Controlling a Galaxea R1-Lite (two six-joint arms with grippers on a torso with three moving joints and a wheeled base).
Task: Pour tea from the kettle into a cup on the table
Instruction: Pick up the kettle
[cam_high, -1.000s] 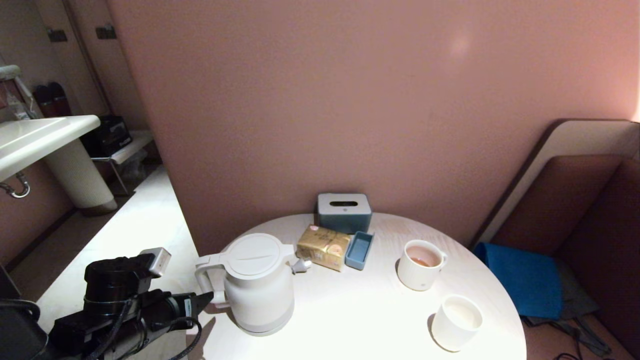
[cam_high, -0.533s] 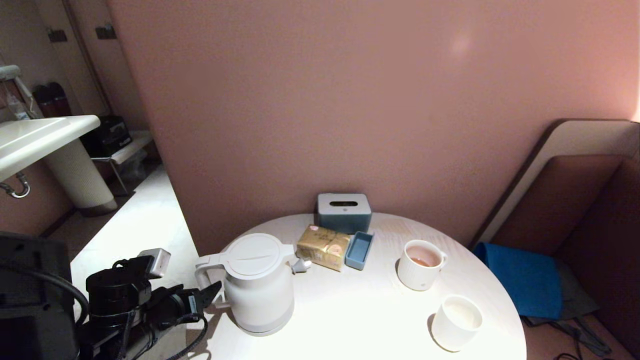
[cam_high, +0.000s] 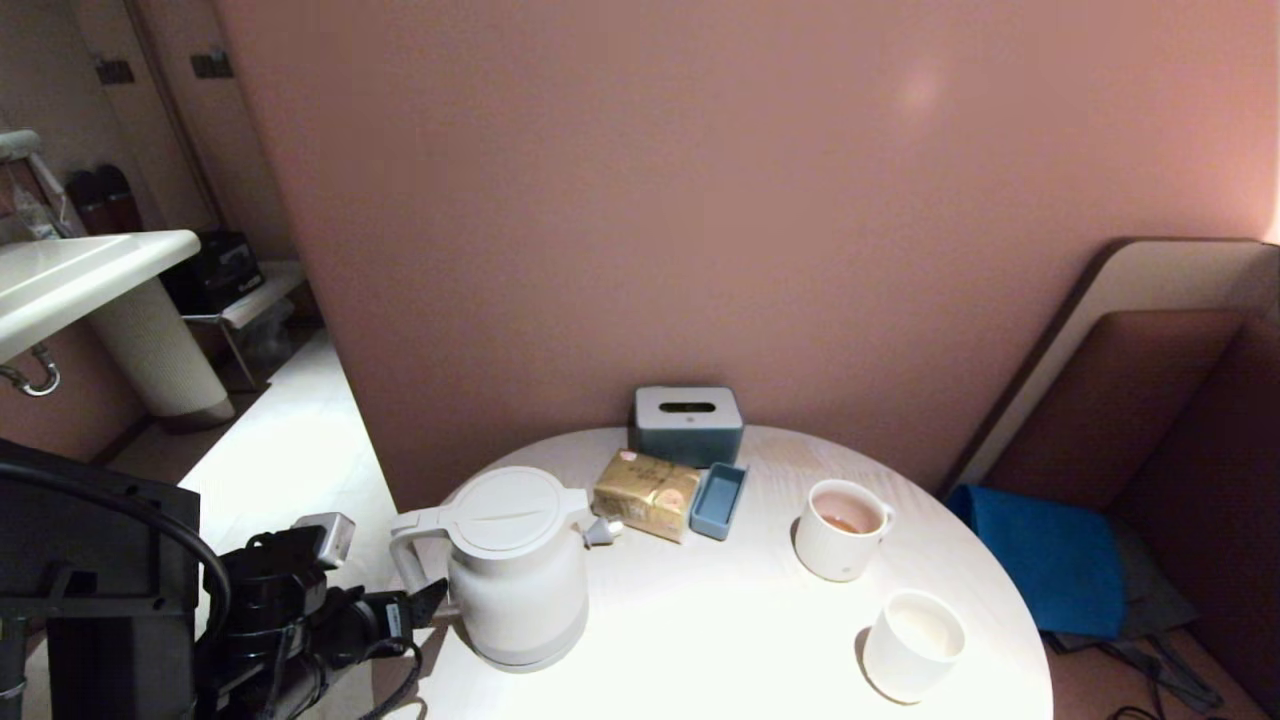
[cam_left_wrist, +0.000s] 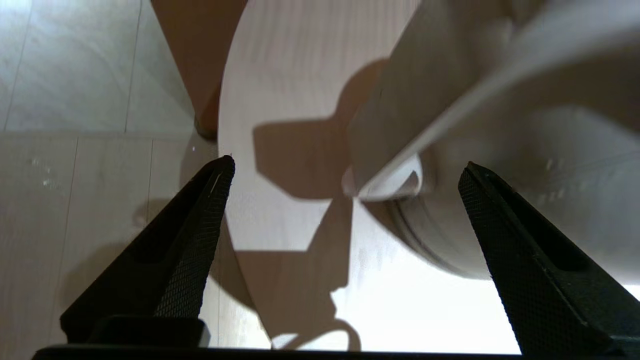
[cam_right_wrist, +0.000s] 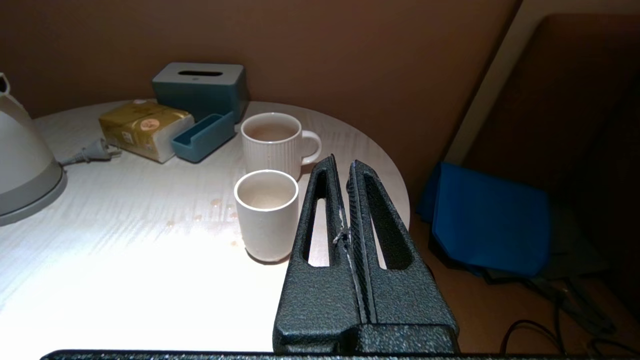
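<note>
Left hand (cam_high: 425, 600) | now wider, closer | kettle (cam_high: 515, 570) handle unheld

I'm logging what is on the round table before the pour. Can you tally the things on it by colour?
White: 3, the kettle, the cup, the mug
Blue: 2, the tissue box, the small tray
Yellow: 1, the tissue pack
Total: 6

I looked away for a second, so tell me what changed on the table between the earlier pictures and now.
The left claw edged toward the kettle handle and opened; its fingers now flank the handle without gripping it. More of the left arm has come into the head view. The kettle, cup, mug and the shut right claw look unchanged.
</note>
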